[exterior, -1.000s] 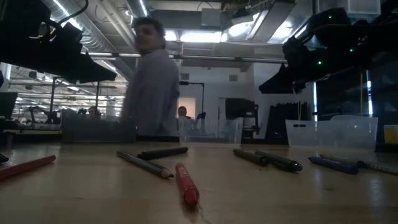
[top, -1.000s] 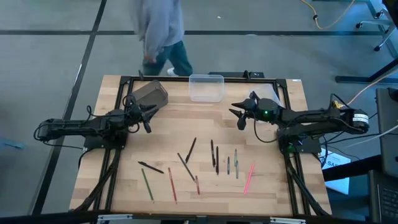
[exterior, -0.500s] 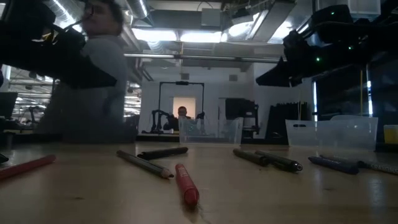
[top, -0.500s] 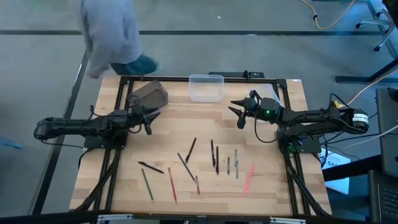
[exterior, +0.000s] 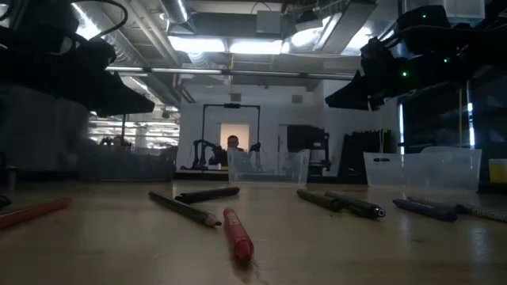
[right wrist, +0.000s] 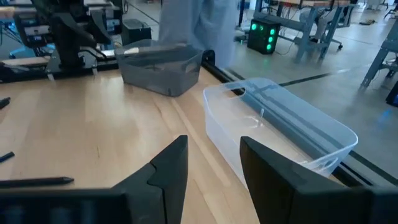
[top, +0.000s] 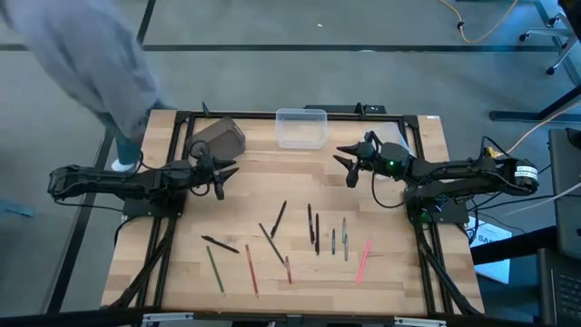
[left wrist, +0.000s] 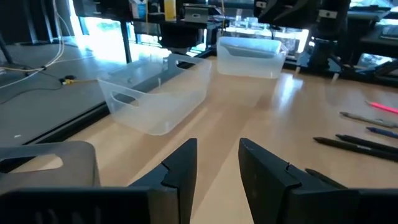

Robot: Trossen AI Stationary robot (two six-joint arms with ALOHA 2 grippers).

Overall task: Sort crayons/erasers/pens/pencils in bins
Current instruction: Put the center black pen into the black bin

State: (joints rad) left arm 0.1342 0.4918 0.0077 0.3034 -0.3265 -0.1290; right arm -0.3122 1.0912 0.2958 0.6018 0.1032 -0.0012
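Currently both the left claw [top: 218, 173] and right claw [top: 349, 166] hover part-open and empty at the bins' end of the counter [top: 408, 272], while the pens and pencils [top: 313, 232] lie scattered toward the near edge, mostly lengthwise.

The table [top: 300, 182] is pale wood with visible plank grain and a soft satin sheen, edged by a matt black metal frame [top: 178, 116]. One bin [top: 300, 127] is clear, glossy plastic; another [left wrist: 158, 99] is translucent, whitish, smooth plastic; the third [right wrist: 160, 68] is opaque dark grey with a dull finish. The gripper fingers [left wrist: 180, 171] look like matt black plastic.
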